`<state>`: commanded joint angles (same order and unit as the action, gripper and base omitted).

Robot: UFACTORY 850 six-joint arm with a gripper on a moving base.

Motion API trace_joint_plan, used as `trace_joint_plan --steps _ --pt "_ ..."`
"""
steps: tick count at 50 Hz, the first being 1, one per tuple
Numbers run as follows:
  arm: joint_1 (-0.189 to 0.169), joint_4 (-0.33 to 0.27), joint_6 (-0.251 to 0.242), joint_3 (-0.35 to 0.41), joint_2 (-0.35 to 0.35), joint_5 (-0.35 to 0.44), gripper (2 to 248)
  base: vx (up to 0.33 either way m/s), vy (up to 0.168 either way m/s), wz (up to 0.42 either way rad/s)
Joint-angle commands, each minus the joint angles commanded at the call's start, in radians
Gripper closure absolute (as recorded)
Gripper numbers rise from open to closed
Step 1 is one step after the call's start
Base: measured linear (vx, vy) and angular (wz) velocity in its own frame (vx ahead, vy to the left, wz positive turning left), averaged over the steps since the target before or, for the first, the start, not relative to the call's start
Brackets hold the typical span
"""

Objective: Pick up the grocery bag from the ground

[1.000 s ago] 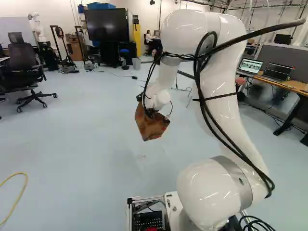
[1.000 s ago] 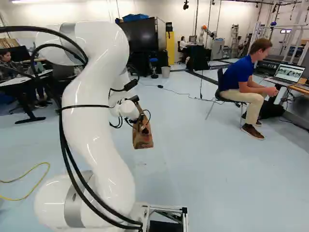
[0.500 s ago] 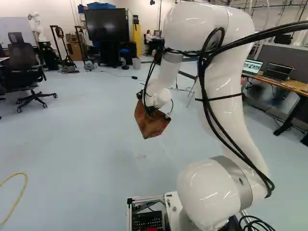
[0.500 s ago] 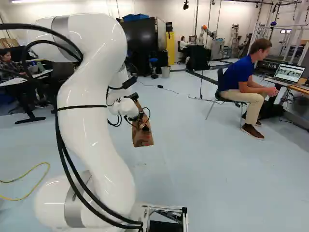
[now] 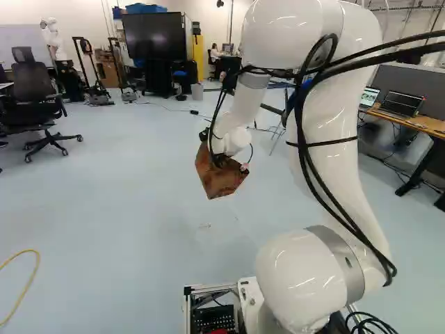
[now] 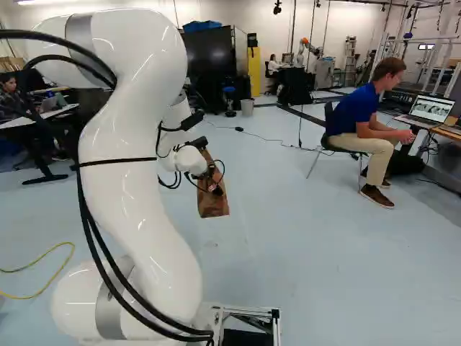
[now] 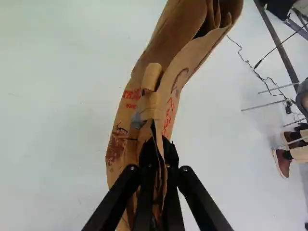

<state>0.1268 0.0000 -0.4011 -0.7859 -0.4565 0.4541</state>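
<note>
Hand [image 7: 159, 150], mine, clamped on the grocery bag [image 7: 178, 82] | Bag: above the floor [image 6: 310, 252], on my arm's [image 6: 133, 187] far side | Hazard: narrow pinch might slip or tear paper, if jerked or heavily loaded

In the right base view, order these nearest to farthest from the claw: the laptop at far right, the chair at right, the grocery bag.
1. Grocery bag, gripped in the claw.
2. Chair, off to the right.
3. Laptop, farther right, past that.
</note>
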Motion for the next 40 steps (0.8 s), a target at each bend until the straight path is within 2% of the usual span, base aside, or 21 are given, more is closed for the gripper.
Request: trace_joint_plan --steps 21,40 --pt "-0.019 0.000 0.059 0.103 0.109 0.062 228 0.000 0.000 0.000" --pt "-0.043 0.000 0.137 0.238 0.251 0.143 228 0.000 0.000 0.000"
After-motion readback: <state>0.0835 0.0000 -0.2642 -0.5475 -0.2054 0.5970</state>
